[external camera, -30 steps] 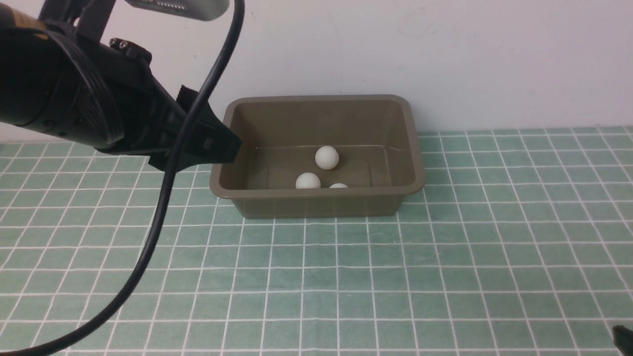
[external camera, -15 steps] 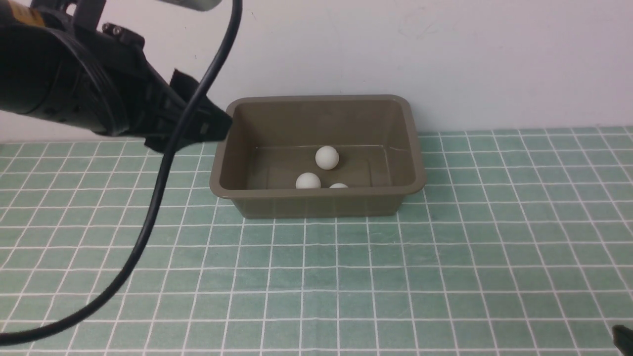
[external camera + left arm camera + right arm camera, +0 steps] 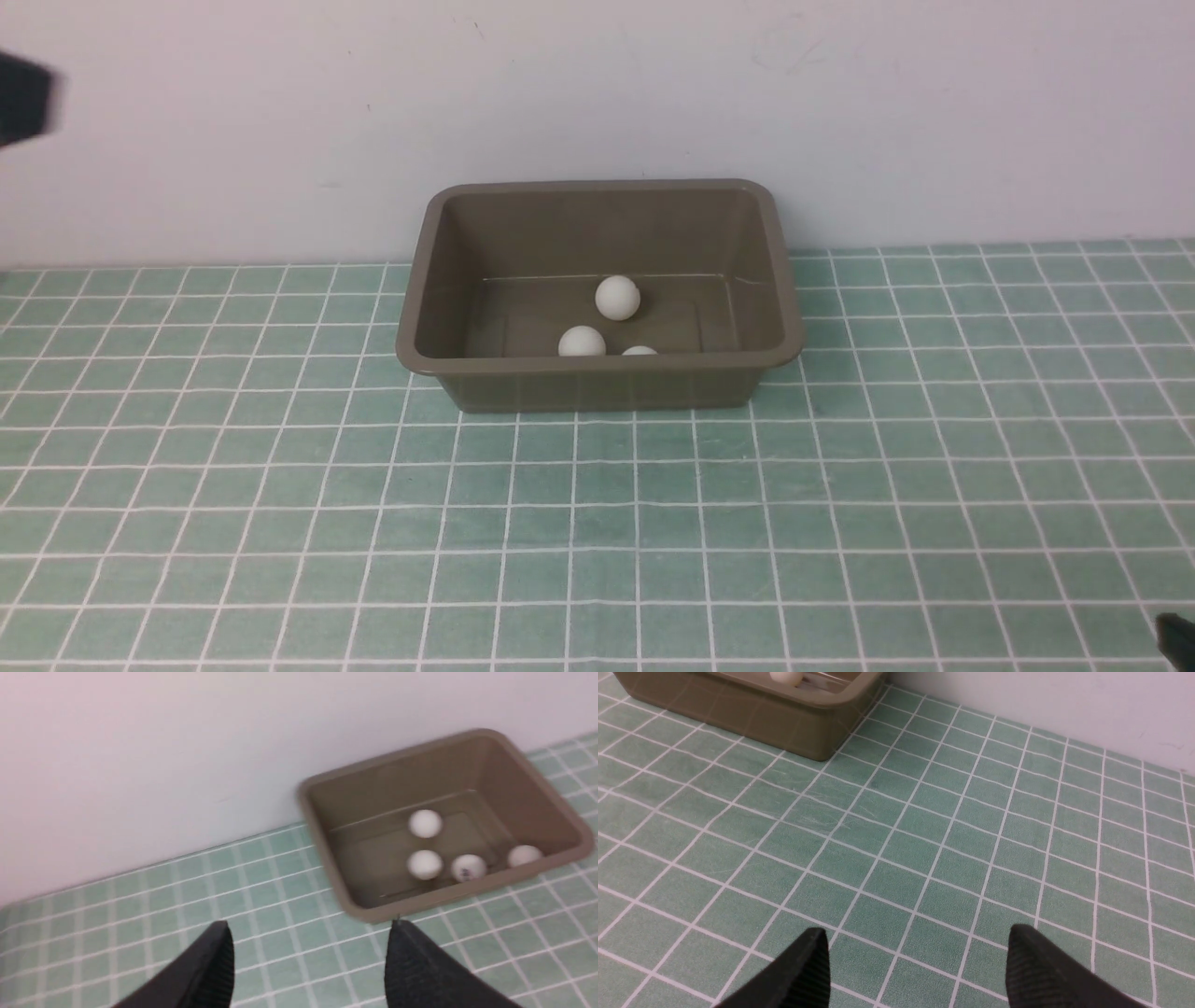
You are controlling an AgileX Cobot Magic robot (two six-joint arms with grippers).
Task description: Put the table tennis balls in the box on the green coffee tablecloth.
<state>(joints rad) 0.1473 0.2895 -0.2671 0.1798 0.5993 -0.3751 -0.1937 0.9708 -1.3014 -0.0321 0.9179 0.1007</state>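
Observation:
The olive-brown box (image 3: 597, 383) stands on the green tablecloth (image 3: 597, 523) against the back wall. In the front view three white balls show inside it: one (image 3: 617, 297), one (image 3: 582, 342) and one half hidden behind the near wall (image 3: 639, 351). The left wrist view shows the box (image 3: 551, 798) holding four balls (image 3: 424, 823) (image 3: 424, 864) (image 3: 468, 867) (image 3: 524, 855). My left gripper (image 3: 308, 938) is open and empty, above the cloth short of the box. My right gripper (image 3: 917, 945) is open and empty over bare cloth; the box corner (image 3: 817, 723) lies beyond it.
A white wall (image 3: 840, 112) runs right behind the box. A dark blurred piece of my left arm (image 3: 23, 107) shows at the far left edge of the front view. A dark tip of the right arm (image 3: 1178, 637) shows at the bottom right corner.
My left arm has pulled back leftward and upward from beside the box and is now almost out of the front view. The balls and the box have not moved.

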